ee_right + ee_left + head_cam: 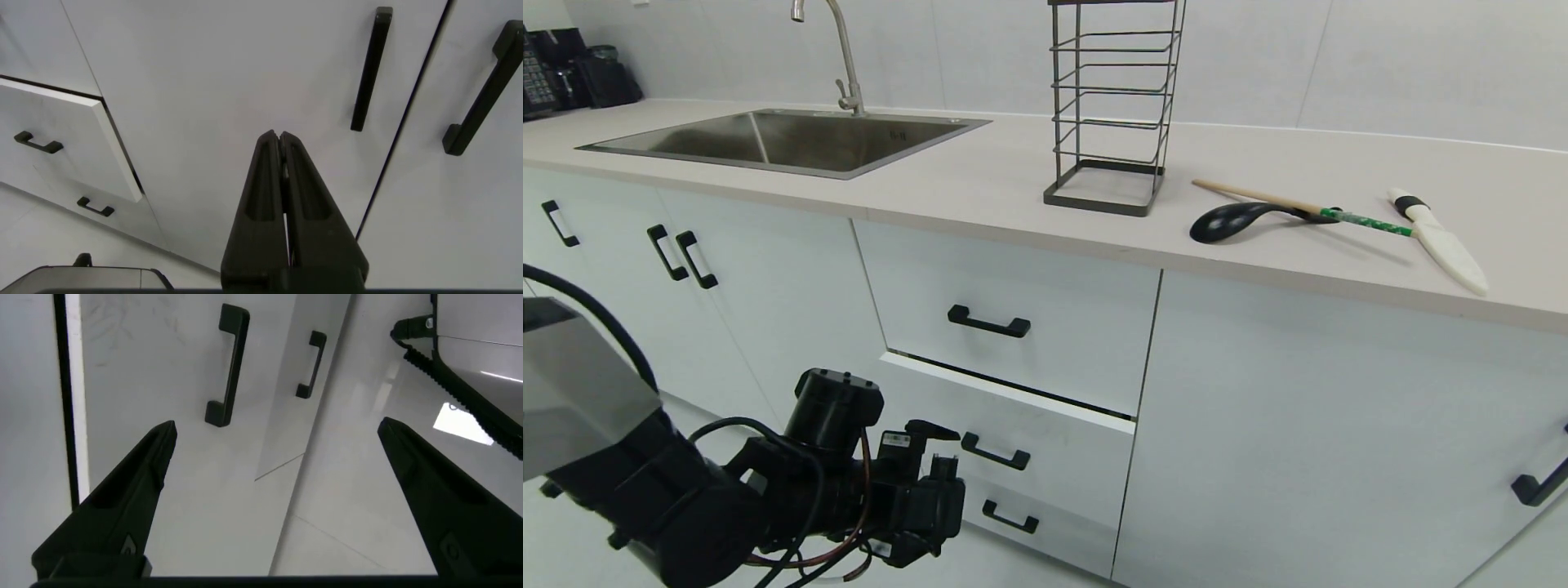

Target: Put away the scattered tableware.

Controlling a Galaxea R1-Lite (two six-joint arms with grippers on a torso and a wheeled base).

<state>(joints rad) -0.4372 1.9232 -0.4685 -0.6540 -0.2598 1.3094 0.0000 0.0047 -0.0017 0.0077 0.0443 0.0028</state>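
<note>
Ladle (pixel 1227 222) lies along counter (pixel 1013 188), bowl toward rack (pixel 1098 204); left tool (pixel 278 426) wide, right tool (pixel 279 137) closed.

1. The wire rack (pixel 1112 106) ran past the head view's upper edge, so its top was out of frame.
2. The faucet (pixel 844 51) lost the top of its neck at that same edge.
3. Dark appliances (pixel 572 69) at the far left corner of the desk (pixel 980 188) were cut by the edge and too dim to name.
4. The wooden chopstick (pixel 1298 206) was too thin to tell whether it was one stick or a pair. It covered the handle end of the black spoon (pixel 1229 222).
5. A cabinet handle (pixel 1538 483) was clipped at the right edge.
6. The left gripper (pixel 278 426) and the right gripper (pixel 279 139) each had their finger bases cut off by the frame edge.
</note>
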